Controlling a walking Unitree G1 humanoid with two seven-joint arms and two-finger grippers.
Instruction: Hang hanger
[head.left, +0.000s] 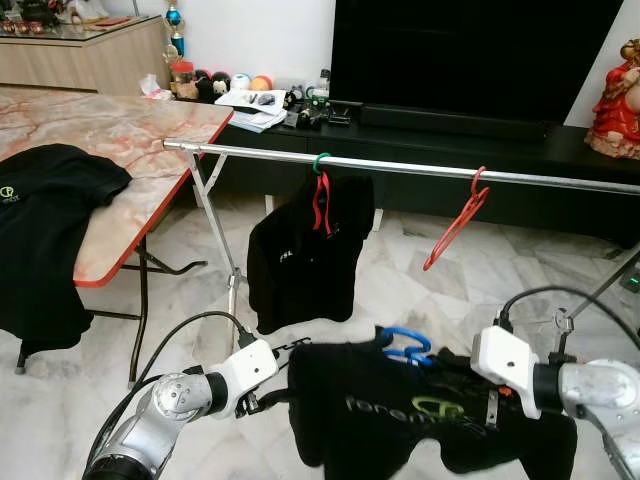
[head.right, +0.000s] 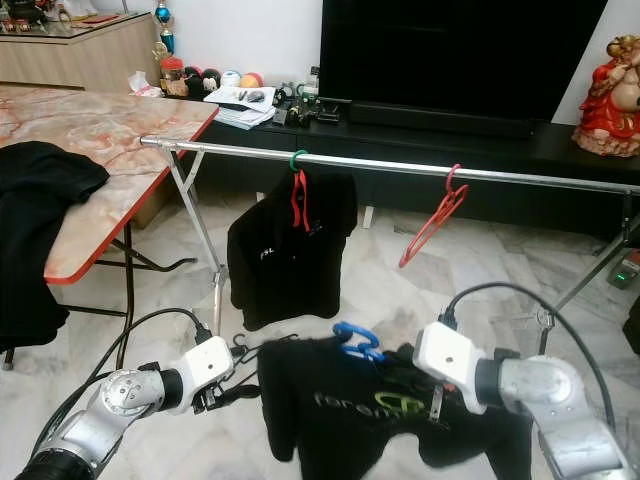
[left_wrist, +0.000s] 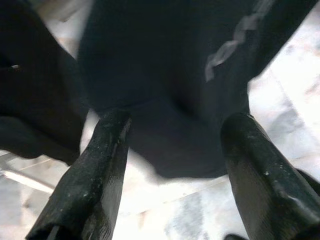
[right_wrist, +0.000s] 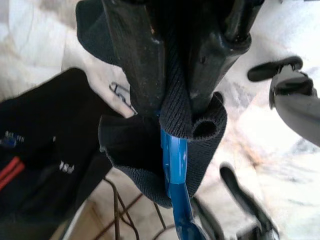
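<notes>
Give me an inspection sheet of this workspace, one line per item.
Surface: marble-tiled floor; a silver clothes rail crosses the scene.
Job's things: black shirt on a blue hanger, held below the rail, not yet hung.
Clutter: red hanger with a black shirt on the rail; empty red hanger on the rail; black garment draped over the folding table.
Grippers: right pincer shut on the shirt collar and blue hanger; left pincer open at the shirt's side.
Cables: black cables loop along both arms.
Surroundings: dark TV on a low black console, red figurine, wooden sideboard.
</notes>
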